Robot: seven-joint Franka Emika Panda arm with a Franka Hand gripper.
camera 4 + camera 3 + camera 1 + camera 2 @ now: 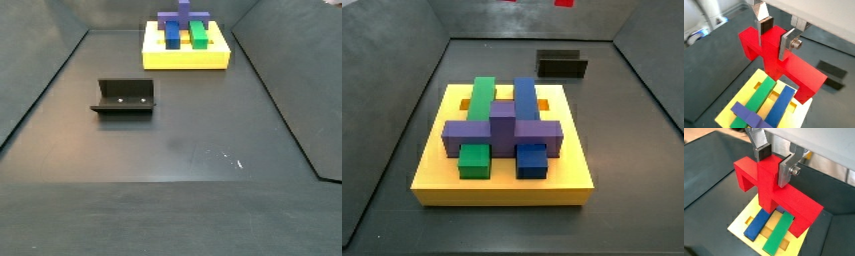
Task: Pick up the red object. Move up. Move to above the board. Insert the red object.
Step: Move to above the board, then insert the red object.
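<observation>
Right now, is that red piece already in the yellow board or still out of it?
Out. In both wrist views the gripper holds the red object between its fingers, above the board; the side views show no red piece on it.

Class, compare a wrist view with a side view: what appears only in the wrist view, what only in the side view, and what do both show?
Only the wrist view shows the end effector, its silver fingers clamped on the red object, held above the board. Only the side view shows the whole board standing on the dark floor. Both show the yellow board with its green block and blue block.
</observation>
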